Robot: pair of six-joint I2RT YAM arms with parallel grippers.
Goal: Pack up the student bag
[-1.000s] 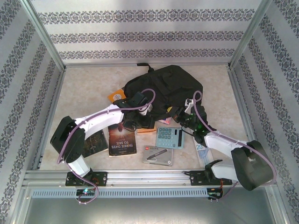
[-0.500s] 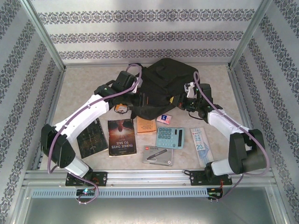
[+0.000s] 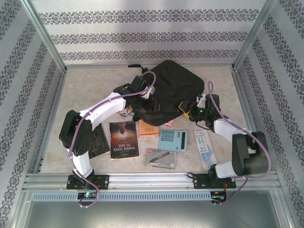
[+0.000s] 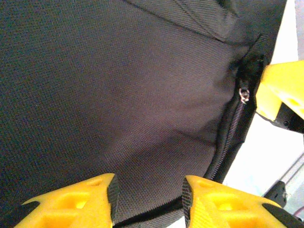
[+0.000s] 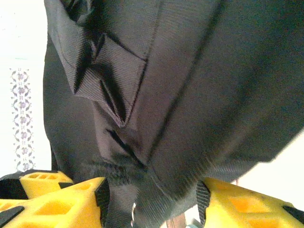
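L edge first: a dark book (image 3: 96, 141) and the Three Days to See book (image 3: 123, 140) lie flat on the table (image 3: 85, 90), near side, not packed yet. My left gripper (image 4: 148, 195) sits over the L flank of the student bag (image 3: 175, 83). Its jaws are partly spread w/ flat black fabric across the gap and nothing bunched btwn the pads, so I read it as not pinching. The zip (image 4: 232, 130) runs just R of it, w/ the pull (image 4: 243, 95) at the top end. That's prob why I'm parked here: to work the opening.

The bag itself lies slumped mid-table, toward the far wall. In front of it an orange booklet (image 3: 148, 128), calculator (image 3: 172, 139) and grey case (image 3: 160, 157) lie loose.

My right gripper (image 5: 152, 195) is at the bag's R near corner, jaws apart w/ a fold of fabric filling the gap. Can't tell if it bites or just straddles. My guess is one arm each side, to hold the mouth wide. Far R lies a printed strip (image 3: 204, 148).
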